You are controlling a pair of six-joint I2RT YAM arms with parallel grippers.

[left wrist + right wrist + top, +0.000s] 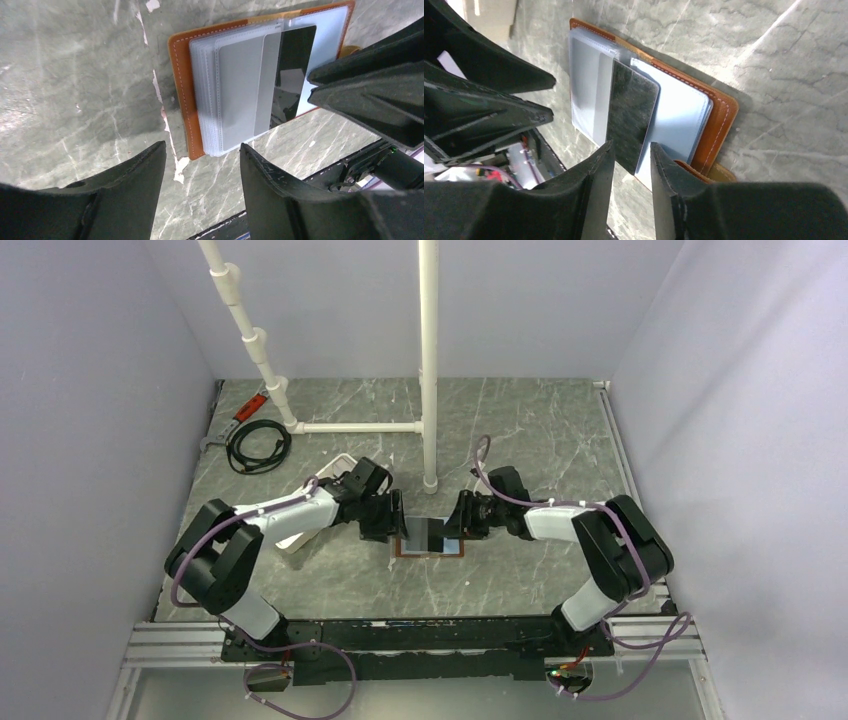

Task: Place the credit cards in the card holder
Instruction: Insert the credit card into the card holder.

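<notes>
The card holder (432,552) lies open on the table between my two grippers, orange-brown leather (186,95) with clear sleeves. A grey card (240,90) sits in the left sleeves. A dark glossy card (631,115) lies slanted across the middle, and a light blue card (679,115) lies flat on the right half. My left gripper (202,147) is open just off the holder's near-left corner, holding nothing. My right gripper (631,150) hovers with a narrow gap between its jaws. The dark card's near corner shows in that gap, touching neither finger.
A white tray (340,462) lies partly under the left arm. A white pipe frame (429,360) stands just behind the holder, its post foot close to both wrists. A black cable coil (258,445) and a red tool (250,405) lie at the back left.
</notes>
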